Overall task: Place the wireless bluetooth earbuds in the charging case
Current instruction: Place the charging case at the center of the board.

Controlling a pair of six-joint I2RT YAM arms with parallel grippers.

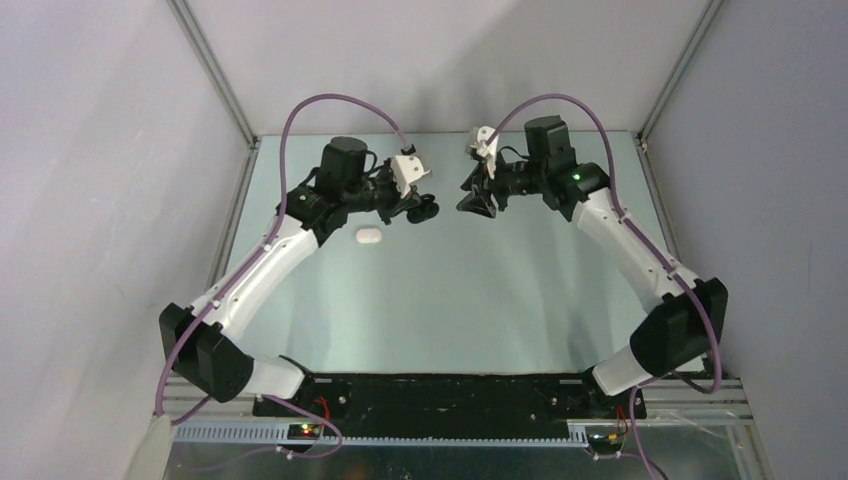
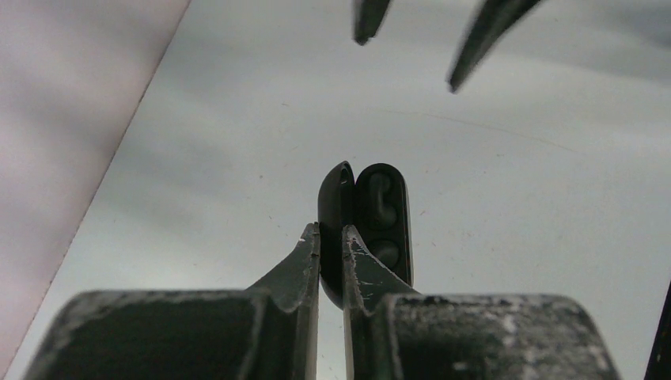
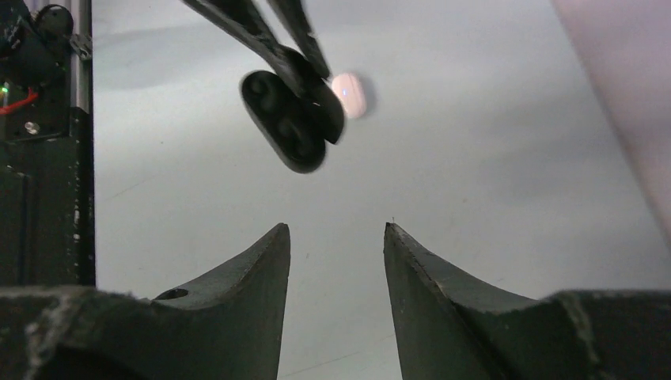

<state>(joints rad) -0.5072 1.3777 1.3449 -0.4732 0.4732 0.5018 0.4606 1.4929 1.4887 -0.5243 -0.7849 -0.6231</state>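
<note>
Mid-air handover at the back of the table (image 1: 450,300): the left claw (image 2: 331,231) is pinching the lid (image 2: 335,198) of an open black case (image 2: 384,214), holding it on edge and, as far as we are judging, clear of the surface. The right claw (image 3: 336,228) is standing open and empty, facing it from nearby. In the two wells we are seeing dark shapes that we are taking for the black earbuds (image 2: 382,196). We cannot tell whether they are fully seated, and no loose bud is showing anywhere. A white case (image 1: 368,236) is lying on the table just beside the left arm.

The risks, as we are reading them:
- The grip is only on the thin lid, so a nudge from the right claw could be swinging the hinge shut or twisting the case out of the fingers.
- With the wells facing sideways, an unseated bud could be dropping out and rolling away.
- The two claws are working close together, so a hasty approach could be knocking fingertips.

The back wall (image 1: 430,60) and the left side rail (image 1: 232,215) are sitting close behind the arms. The free room is lying toward the near middle of the table.
</note>
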